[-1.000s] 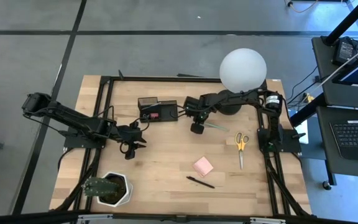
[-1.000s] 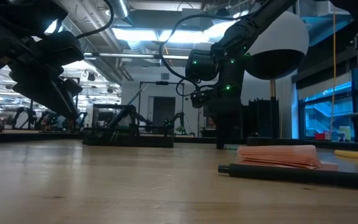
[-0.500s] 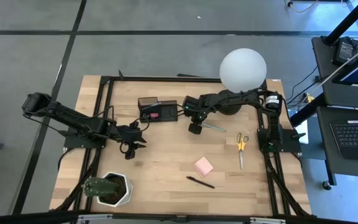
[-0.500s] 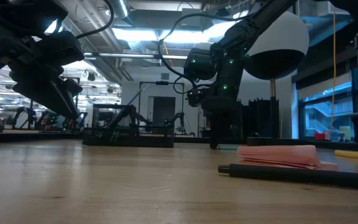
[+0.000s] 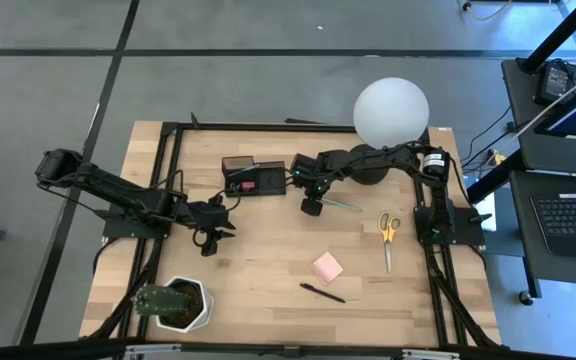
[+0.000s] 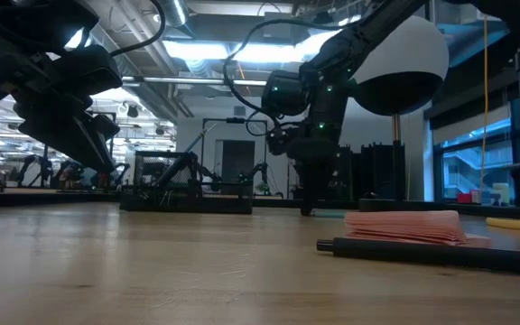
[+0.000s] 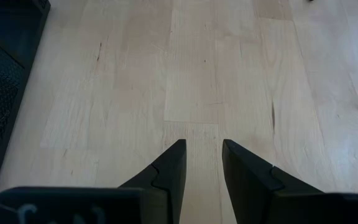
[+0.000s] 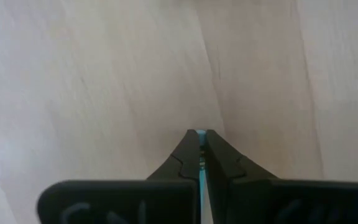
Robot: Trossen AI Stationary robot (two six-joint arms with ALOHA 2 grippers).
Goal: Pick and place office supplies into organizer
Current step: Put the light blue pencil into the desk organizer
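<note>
My right gripper (image 5: 311, 207) (image 6: 307, 206) hovers low over the table just right of the black organizer (image 5: 253, 177) and is shut on a thin grey-green pencil (image 5: 346, 205). A pink item shows inside the organizer. My left gripper (image 5: 211, 240) (image 7: 201, 152) waits open over bare wood, near-left of the organizer. Yellow-handled scissors (image 5: 388, 235) lie flat toward the right edge. The pink sticky-note pad (image 5: 327, 267) (image 6: 404, 226) and a black pen (image 5: 323, 292) (image 6: 422, 253) lie toward the near edge. My right gripper pinches the pencil (image 8: 201, 163) between its two fingers, near the pencil's left end. The fingers come from above, pointing steeply down. The rest of the pencil (image 5: 353, 206) runs toward the table's right, under the arm. Whether it is clear of the table I cannot tell.
A white globe lamp (image 5: 391, 112) stands at the far edge behind the right arm. A white hexagonal plant pot (image 5: 180, 303) sits at the near left corner. Open wood lies between the two grippers and the sticky-note pad.
My right gripper has crept toward the table's left, closer to the organizer, staying shut and carrying the pencil along with it.
</note>
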